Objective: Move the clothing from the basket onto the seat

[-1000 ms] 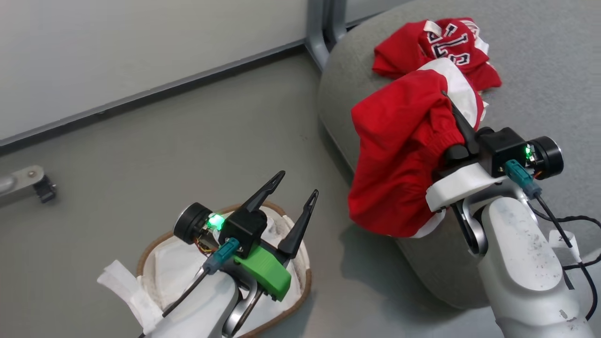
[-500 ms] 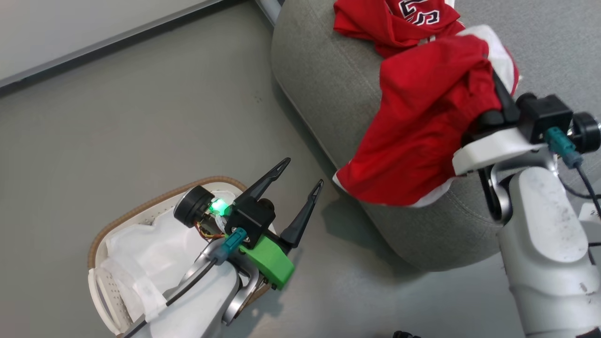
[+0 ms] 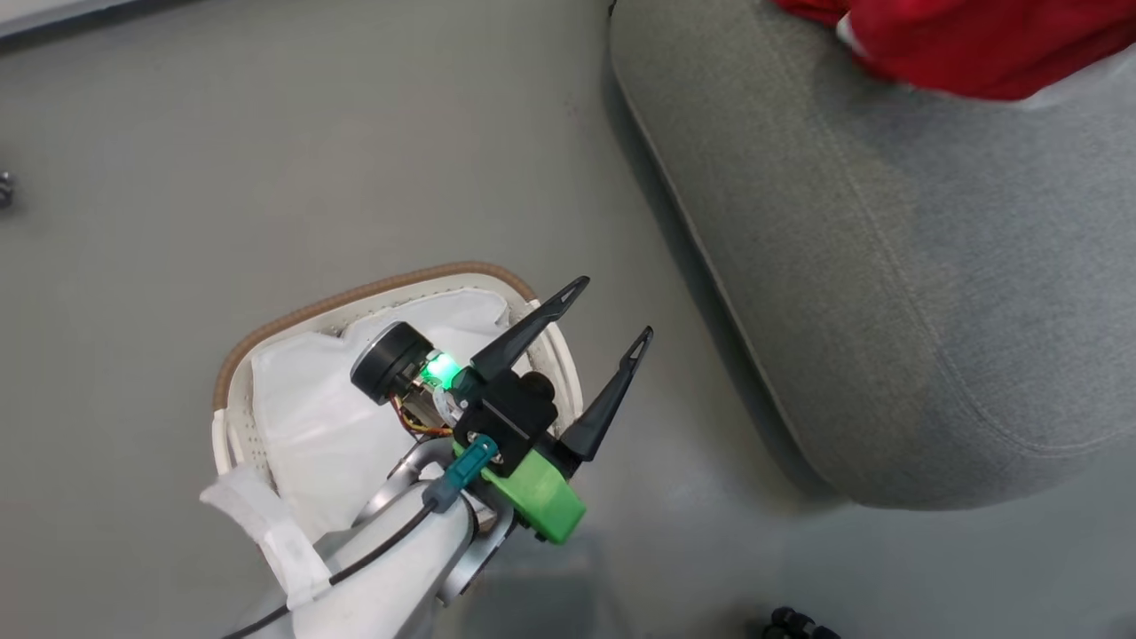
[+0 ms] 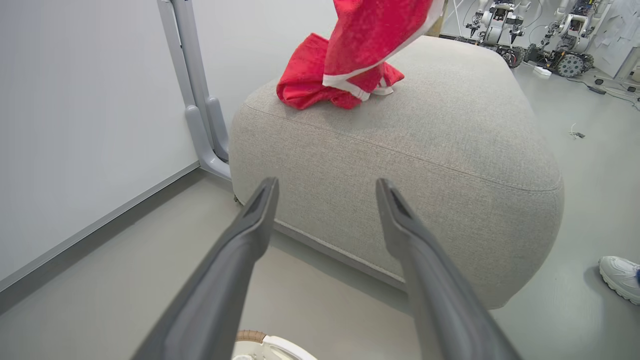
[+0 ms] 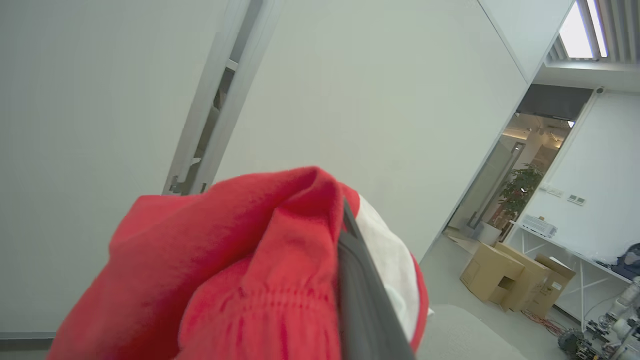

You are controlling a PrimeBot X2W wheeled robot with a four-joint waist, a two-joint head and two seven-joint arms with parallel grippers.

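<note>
Clothing [image 4: 310,87] in red is found at the grey seat [image 4: 425,150]: 1 garment is laid on its top, the other is clamped in the shut jaws of the right gripper [image 5: 346,220] over it. The white-lined basket [image 3: 355,297] is set on the floor [image 3: 266,160]. The left gripper [image 3: 614,306] is held above the basket, jaws apart.

The large grey rounded seat cushion [image 3: 887,266] is upholstered in matt, coarsely woven cloth with a stitched seam, while the bright red garments [image 4: 345,65] are a softer, finer matt fabric with white trim and puckered gathers. The small oval basket [image 3: 373,288] is white perforated plastic, faintly glossy, with a brown woven rim and a thin, crumpled white cloth liner [image 3: 302,417]. The left gripper's long dark fingers [image 4: 240,260] look like smooth matt plastic, the green block [image 3: 541,501] behind them likewise, and the grey floor [image 3: 266,133] is smooth with a dull sheen.
</note>
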